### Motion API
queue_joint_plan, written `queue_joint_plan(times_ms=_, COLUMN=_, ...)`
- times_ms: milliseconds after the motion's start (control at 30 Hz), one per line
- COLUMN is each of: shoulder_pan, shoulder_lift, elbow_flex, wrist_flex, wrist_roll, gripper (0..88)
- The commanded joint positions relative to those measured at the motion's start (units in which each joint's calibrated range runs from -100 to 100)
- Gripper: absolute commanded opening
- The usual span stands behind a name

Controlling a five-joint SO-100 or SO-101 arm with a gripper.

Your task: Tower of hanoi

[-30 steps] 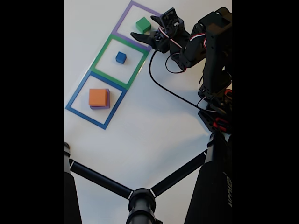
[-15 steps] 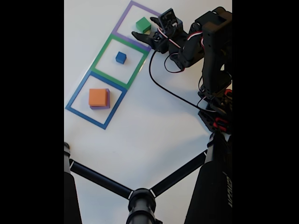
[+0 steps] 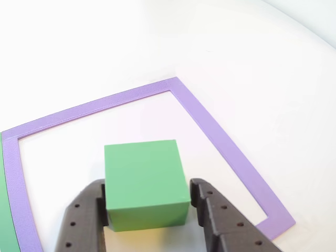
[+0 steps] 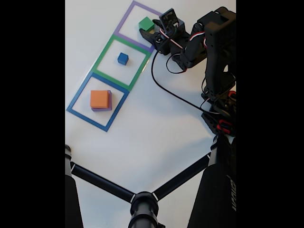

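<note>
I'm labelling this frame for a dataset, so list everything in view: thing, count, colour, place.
green cube: one, green, inside the purple square outline, between the gripper's fingers
blue cube: one, blue, smallest, inside the green square outline
orange block: one, orange, on top of a purple block, inside the blue square outline
purple block: one, purple, under the orange block, only its edges show
purple square outline: one, top of the row in the fixed view
green square outline: one, middle
blue square outline: one, bottom
table: one, white
tripod: one, black, bottom of the fixed view
cable: one, black, on the table
gripper: one, black, open around the green cube
arm: one, black, right of the fixed view
</note>
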Motion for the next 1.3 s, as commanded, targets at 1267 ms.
queue_joint_plan(times_ms=1267, shoulder_pan=-15.5, shoulder_lift=-84.0, elbow_flex=-26.1, wrist_flex=116.9, wrist_roll=0.2, gripper=5.0)
